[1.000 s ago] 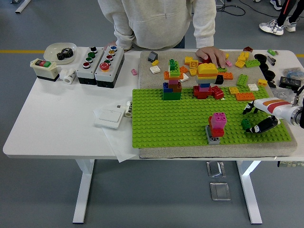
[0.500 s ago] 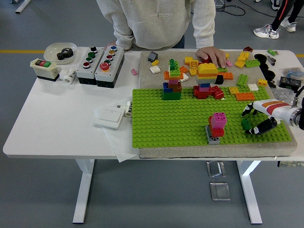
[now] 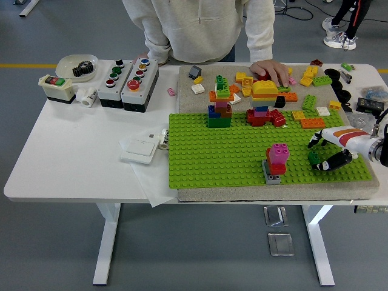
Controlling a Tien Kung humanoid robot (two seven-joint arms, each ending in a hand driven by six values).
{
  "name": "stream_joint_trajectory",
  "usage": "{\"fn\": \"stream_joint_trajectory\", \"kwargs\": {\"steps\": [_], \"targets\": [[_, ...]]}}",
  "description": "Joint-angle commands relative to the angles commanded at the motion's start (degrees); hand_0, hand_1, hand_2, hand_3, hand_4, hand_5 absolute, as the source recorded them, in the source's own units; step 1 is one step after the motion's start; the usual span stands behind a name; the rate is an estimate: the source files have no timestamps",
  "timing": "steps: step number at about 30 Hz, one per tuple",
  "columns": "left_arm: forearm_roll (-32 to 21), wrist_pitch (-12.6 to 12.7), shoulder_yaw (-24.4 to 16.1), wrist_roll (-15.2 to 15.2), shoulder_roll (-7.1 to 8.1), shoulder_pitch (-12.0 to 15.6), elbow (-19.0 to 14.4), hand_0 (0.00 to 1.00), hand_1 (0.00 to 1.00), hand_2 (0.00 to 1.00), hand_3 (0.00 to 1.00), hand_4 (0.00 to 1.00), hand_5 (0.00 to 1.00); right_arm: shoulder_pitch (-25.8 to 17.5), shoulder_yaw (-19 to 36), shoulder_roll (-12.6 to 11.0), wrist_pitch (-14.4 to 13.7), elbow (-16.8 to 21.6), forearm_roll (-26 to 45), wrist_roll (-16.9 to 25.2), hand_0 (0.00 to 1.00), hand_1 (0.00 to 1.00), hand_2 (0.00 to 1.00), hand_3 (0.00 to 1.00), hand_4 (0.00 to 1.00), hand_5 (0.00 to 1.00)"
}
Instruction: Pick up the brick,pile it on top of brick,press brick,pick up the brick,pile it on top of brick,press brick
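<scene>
A small stack of bricks, grey at the bottom, red in the middle and pink on top, stands on the green baseplate at the front right. My right hand comes in from the right edge, just right of the stack. Its fingers are open on either side of a small green brick that stands on the plate. Two other stacks stand at the plate's far edge: a green, red and blue one and a yellow-topped one. The left arm is out of view.
A person stands at the far side with one hand resting on the mat among loose bricks. Button boxes, a white bowl and a white switch plate lie on the left.
My right hand at the green brick has stayed in place. Only the legs of a passer-by in the background have moved.
</scene>
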Motion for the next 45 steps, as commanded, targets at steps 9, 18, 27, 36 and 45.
{"fn": "stream_joint_trajectory", "kwargs": {"steps": [9,18,27,36,45], "targets": [[-0.5,0.0,0.4,-0.1,0.0,0.0,0.0,0.789,0.706,0.601,0.532,0.523,0.507,-0.1,-0.1,0.2,-0.5,-0.5,-0.4,0.0,0.672,0.653,0.712,0.606,0.8,0.437],[-0.9,0.0,0.8,-0.1,0.04,0.0,0.0,0.79,0.708,0.602,0.533,0.523,0.508,-0.1,-0.3,0.4,-1.1,-0.6,-0.6,0.0,0.646,0.636,0.672,0.559,0.725,0.483],[-1.0,0.0,1.0,-0.1,0.03,0.1,0.0,0.791,0.708,0.603,0.533,0.523,0.508,-0.2,-0.3,0.4,-1.5,-0.7,-1.0,0.0,0.642,0.633,0.666,0.55,0.7,0.503],[-0.7,-0.1,0.8,0.0,0.01,0.3,0.0,0.792,0.711,0.603,0.532,0.523,0.508,-0.2,-0.4,0.2,-2.0,-0.4,-1.2,0.2,0.608,0.613,0.649,0.541,0.681,0.509],[-0.1,-0.1,0.4,0.0,0.02,0.4,0.0,0.793,0.712,0.604,0.533,0.523,0.508,-0.2,-0.1,-0.6,-2.2,0.9,-1.6,0.4,0.604,0.611,0.653,0.539,0.69,0.504]]}}
